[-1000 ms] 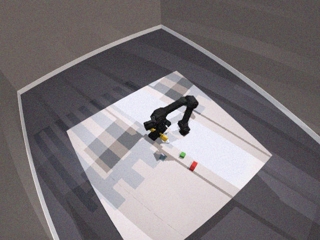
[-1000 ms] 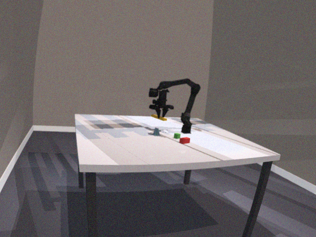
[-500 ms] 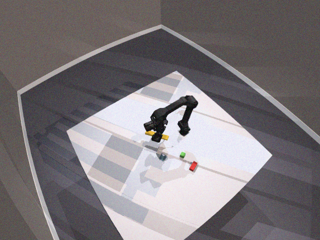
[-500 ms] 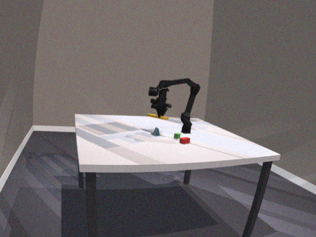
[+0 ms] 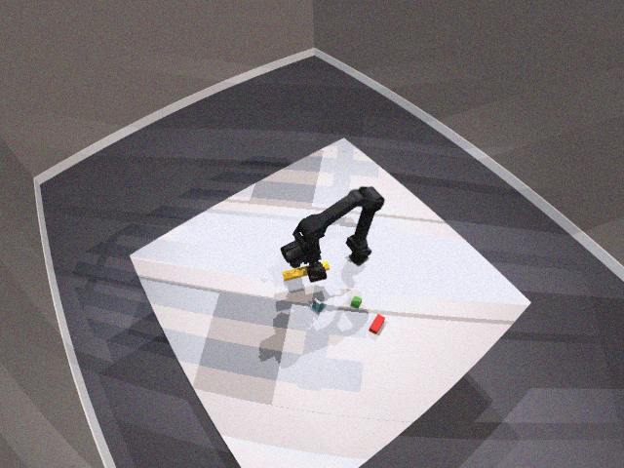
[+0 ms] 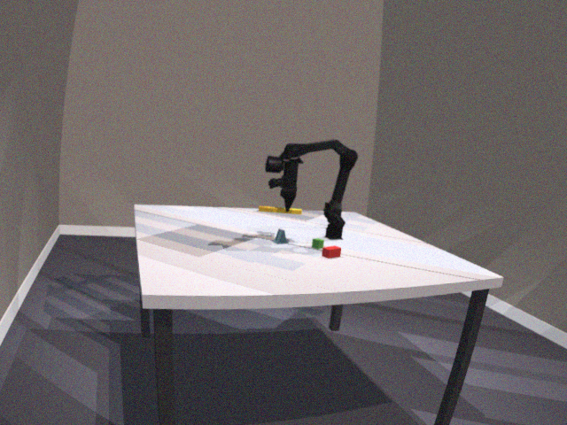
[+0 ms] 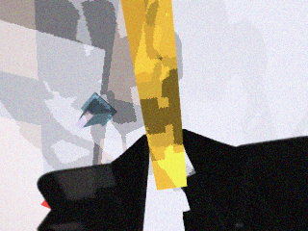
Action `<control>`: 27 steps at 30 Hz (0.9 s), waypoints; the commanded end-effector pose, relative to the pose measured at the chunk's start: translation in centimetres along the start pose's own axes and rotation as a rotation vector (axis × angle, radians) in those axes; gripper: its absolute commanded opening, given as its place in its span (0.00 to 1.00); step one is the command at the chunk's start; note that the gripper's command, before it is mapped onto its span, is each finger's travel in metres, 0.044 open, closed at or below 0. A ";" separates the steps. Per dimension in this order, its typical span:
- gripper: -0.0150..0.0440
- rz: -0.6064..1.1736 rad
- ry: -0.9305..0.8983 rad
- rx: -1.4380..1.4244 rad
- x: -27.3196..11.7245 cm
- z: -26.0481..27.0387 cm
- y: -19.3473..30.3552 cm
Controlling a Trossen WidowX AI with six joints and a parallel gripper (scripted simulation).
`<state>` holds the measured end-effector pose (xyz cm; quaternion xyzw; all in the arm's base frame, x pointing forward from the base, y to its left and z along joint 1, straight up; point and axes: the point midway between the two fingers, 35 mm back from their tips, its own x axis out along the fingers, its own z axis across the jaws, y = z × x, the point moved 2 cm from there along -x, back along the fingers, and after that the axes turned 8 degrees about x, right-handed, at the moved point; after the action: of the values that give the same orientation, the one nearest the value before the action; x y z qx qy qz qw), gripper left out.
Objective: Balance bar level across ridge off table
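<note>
Because the yellow bar (image 7: 156, 96) has to end up level on the ridge (image 7: 97, 110), we have it pinched in the pincer (image 7: 166, 180), whose fingers are pressed against its two long sides; the grip sits toward one end, so most of the bar's length sticks out to one side of the pincer, with only a short stub on the other. From the side view the bar (image 6: 279, 209) looks close to the far edge of the bench (image 6: 283, 299), but it is held roughly flat, well clear of the surface. The small teal ridge (image 6: 280, 236) stands on the bench apart from the pincer (image 6: 288, 206), off to the side of the bar's long run, so we judge the bar is not yet over it and must be carried across and centred before any release. Holding near one end will likely make that centring harder, since the balance point lies away from the fingers. Beyond the ridge sit a green cube (image 6: 317, 243) and a red block (image 6: 331, 251), both farther from the pincer and near the arm's base (image 6: 334, 226). Neither lies between bar and ridge, so we see nothing blocking the way.
</note>
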<state>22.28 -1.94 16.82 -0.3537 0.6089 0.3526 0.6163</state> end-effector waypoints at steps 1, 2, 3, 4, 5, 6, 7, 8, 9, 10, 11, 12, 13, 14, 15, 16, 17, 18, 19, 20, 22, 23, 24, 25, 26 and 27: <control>0.25 -0.011 0.000 -0.166 -0.3 0.5 -0.2; 0.25 -0.011 0.000 -0.206 -0.3 0.6 -0.2; 0.25 -0.011 0.001 -0.246 -0.3 0.7 -0.2; 0.25 -0.011 0.001 -0.286 -0.3 0.9 -0.2; 0.25 -0.011 0.001 -0.326 -0.3 1.0 -0.2; 0.25 -0.011 0.001 -0.365 -0.3 1.1 -0.1; 0.25 -0.011 0.001 -0.405 -0.3 1.2 -0.1; 0.25 -0.011 0.001 -0.445 -0.3 1.3 -0.1; 0.25 -0.011 0.001 -0.485 -0.3 1.4 -0.1; 0.25 -0.011 0.002 -0.524 -0.3 1.5 -0.1; 0.25 -0.011 0.002 -0.564 -0.3 1.6 -0.1; 0.25 -0.011 0.002 -0.604 -0.3 1.7 0.0; 0.25 -0.011 0.002 -0.644 -0.3 1.8 0.0; 0.25 -0.011 0.002 -0.684 -0.3 1.9 0.0; 0.25 -0.011 0.002 -0.723 -0.3 2.0 0.0; 0.25 -0.011 0.002 -0.763 -0.3 2.1 0.0; 0.25 -0.011 0.003 -0.803 -0.3 2.2 0.0; 0.25 -0.011 0.003 -0.843 -0.3 2.3 0.1; 0.25 -0.011 0.003 -0.882 -0.3 2.4 0.1; 0.25 -0.011 0.003 -0.922 -0.3 2.4 0.1; 0.25 -0.011 0.003 -1.002 -0.3 2.6 0.1; 0.25 -0.011 0.003 -1.042 -0.3 2.7 0.1; 0.25 -0.011 0.004 -1.081 -0.3 2.8 0.2; 0.25 -0.011 0.004 -1.121 -0.3 2.9 0.2; 0.25 -0.011 0.004 -1.161 -0.3 3.0 0.2; 0.25 -0.011 0.004 -1.201 -0.3 3.0 0.2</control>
<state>23.29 0.59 16.94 -0.6187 0.3429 0.6149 0.3486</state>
